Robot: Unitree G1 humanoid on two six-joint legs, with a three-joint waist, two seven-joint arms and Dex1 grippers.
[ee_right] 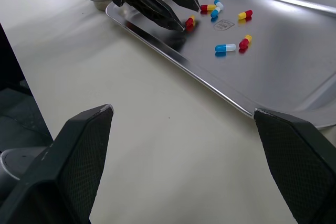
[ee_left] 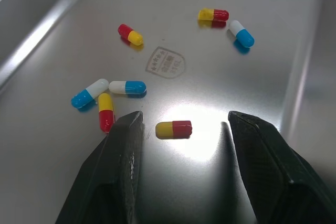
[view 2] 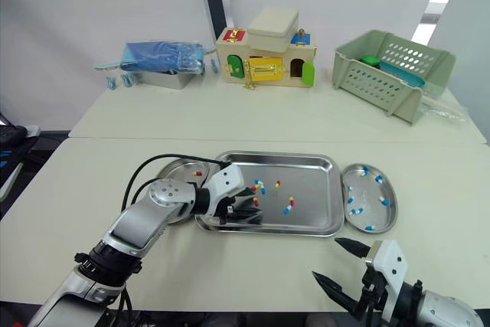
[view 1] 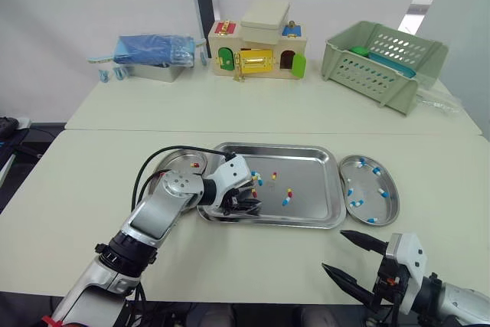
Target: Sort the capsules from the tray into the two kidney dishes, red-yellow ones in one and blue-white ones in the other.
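Note:
The steel tray (view 1: 306, 155) lies in the middle of the table and holds several loose capsules. My left gripper (ee_left: 186, 119) is down in the tray's front left part, open, with a red-yellow capsule (ee_left: 174, 128) lying between its fingertips, untouched. Beyond it lie three blue-white capsules (ee_left: 127, 86) and more red-yellow ones (ee_left: 130, 33). The left kidney dish (view 1: 174, 166) holds a red-yellow capsule (view 1: 195, 164). Several blue-white capsules (view 1: 380, 191) lie in the right kidney dish (view 1: 366, 181). My right gripper (view 1: 352, 258) hovers open near the table's front edge, holding nothing.
At the back of the table stand a wooden toy house (view 1: 258, 47), a green plastic basket (view 1: 383, 63) and a blue package on a metal box (view 1: 153, 55). A black cable (view 1: 149, 165) loops from my left arm over the left dish.

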